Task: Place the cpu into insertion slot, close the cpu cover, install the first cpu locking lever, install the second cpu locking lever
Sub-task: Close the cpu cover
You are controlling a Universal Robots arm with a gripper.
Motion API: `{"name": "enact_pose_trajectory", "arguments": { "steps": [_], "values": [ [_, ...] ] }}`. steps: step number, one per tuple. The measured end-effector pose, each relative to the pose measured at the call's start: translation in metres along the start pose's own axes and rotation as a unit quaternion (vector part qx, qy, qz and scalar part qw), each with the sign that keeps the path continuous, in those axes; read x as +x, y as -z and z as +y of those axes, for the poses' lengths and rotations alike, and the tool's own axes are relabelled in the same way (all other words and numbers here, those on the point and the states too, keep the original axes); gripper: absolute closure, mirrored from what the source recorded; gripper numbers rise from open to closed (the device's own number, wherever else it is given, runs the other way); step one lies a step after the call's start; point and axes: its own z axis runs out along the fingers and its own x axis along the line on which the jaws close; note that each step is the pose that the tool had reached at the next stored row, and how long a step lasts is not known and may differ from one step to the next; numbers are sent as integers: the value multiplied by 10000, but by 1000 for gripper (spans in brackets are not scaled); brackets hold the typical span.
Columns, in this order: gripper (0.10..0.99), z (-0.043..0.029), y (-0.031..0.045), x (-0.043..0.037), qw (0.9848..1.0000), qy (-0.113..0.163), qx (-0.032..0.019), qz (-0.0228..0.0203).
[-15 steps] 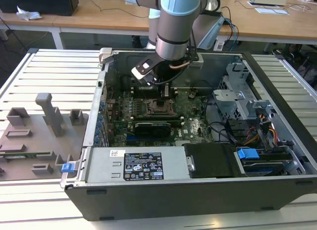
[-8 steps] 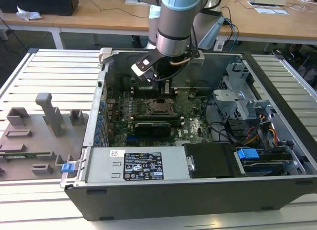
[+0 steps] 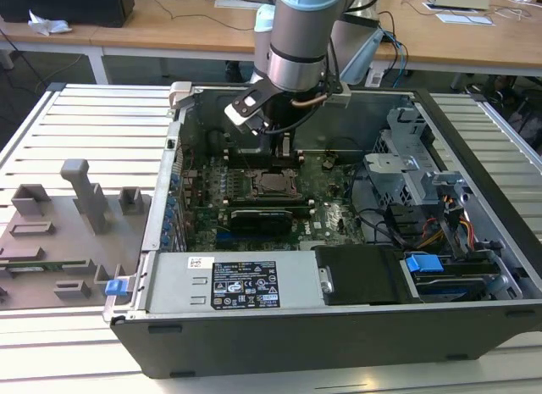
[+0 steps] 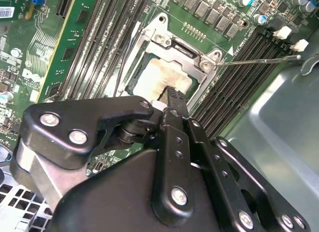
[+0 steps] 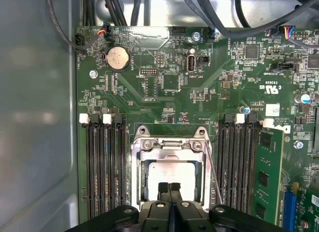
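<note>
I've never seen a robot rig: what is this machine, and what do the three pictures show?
A robot arm reaches into an open computer case. The exterior view comes from a camera off the arm; both wrist views come from cameras riding near its black gripper. On the green motherboard, the cpu lies in the insertion slot, with the cpu cover framing it. The gripper is shut, holding nothing, over the chip. A thin metal lever sticks out beside the socket.

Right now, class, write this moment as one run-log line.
tool: shut, over cpu | cpu cover: down around cpu | lever: angled outward
</note>
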Motion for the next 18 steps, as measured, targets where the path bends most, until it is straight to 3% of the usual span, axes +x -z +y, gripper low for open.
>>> {"name": "enact_pose_trajectory", "arguments": {
  "steps": [18],
  "values": [
    [980,-8,142,2,10000,0,0,0]
  ]
}}
